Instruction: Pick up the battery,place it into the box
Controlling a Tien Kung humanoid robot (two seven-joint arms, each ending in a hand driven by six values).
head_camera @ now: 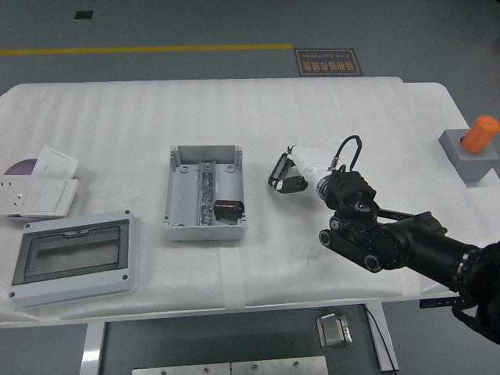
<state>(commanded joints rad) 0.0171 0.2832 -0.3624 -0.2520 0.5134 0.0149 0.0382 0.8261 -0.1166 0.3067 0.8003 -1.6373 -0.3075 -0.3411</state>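
An open grey box (203,192) lies at the table's middle, with a metal rail down its centre. A small dark battery (228,209) rests inside the box at its near right corner. My right hand (285,172) hovers a little to the right of the box, its fingers relaxed and holding nothing. The black right arm (391,238) reaches in from the lower right. My left arm is out of sight.
A grey cover with a clear window (74,256) lies at the near left. White socket plates (39,187) and a purple disc (19,167) sit at the left edge. A grey block with an orange cylinder (473,147) stands at the far right.
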